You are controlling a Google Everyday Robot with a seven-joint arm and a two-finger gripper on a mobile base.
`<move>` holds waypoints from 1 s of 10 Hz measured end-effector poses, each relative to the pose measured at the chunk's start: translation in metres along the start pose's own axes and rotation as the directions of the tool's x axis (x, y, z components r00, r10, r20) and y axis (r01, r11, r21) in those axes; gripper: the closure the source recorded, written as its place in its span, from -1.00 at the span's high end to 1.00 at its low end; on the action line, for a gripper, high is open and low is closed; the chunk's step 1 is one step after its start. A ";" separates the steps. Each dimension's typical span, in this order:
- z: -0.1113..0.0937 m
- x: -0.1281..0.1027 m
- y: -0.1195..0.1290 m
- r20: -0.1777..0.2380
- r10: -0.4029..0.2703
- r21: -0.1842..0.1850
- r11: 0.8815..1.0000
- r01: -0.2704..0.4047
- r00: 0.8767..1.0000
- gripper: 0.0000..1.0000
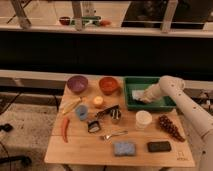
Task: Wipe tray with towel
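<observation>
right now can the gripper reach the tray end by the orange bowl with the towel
Probably yes: the gripper sits inside the tray, closed on the towel, and the tray floor toward the orange bowl looks bare.

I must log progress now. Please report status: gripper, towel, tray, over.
Gripper shut on towel, down inside tray. Towel on tray floor, left half. Orange bowl close outside tray's left wall.

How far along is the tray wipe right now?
Done: the towel is down inside the green tray, with the gripper shut on it in the tray's left half. In hand: a wiping pass on the tray floor. Left: probably the right part of the floor, then releasing the towel. How clean the tray is cannot be told.
</observation>
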 end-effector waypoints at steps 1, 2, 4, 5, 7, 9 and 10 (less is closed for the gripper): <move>-0.001 0.000 0.002 0.000 0.013 0.001 1.000 -0.013 1.000 -0.92; -0.003 0.004 0.000 -0.001 0.028 0.008 1.000 -0.028 1.000 -0.92; -0.015 0.031 -0.008 -0.019 0.075 0.048 0.996 -0.074 0.997 -0.92; -0.022 0.045 -0.015 -0.029 0.103 0.076 0.992 -0.100 0.994 -0.92; -0.028 0.060 -0.022 -0.044 0.151 0.110 0.983 -0.145 0.988 -0.92; -0.031 0.077 -0.029 -0.065 0.215 0.140 0.969 -0.205 0.974 -0.92; -0.033 0.085 -0.032 -0.076 0.240 0.151 0.962 -0.227 0.968 -0.92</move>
